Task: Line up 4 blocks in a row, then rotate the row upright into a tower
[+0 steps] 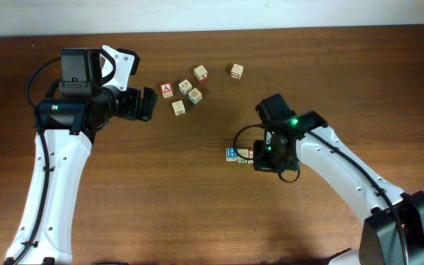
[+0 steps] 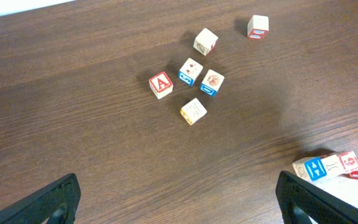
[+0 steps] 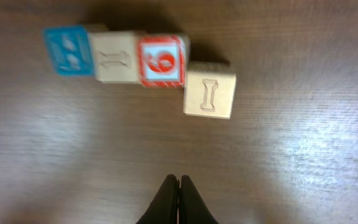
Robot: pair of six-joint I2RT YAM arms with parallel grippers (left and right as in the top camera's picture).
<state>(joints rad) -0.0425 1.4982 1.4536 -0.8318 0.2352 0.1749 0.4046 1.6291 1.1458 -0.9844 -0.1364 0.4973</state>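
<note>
Right gripper [image 3: 179,190] is pinched shut, empty, near the red "6" block [image 3: 161,60] in its row of four blocks [image 3: 114,59]. A careless nudge could scatter that row. Left gripper [image 1: 147,104] gapes wide, well apart from it.

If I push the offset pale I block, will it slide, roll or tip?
The offset pale I block looks a rigid, flat-faced wooden cube: it should slide or pivot, not roll. Sitting flat, it seems unlikely to tip. Its corner looks against the red 6 block, which may shift too.
</note>
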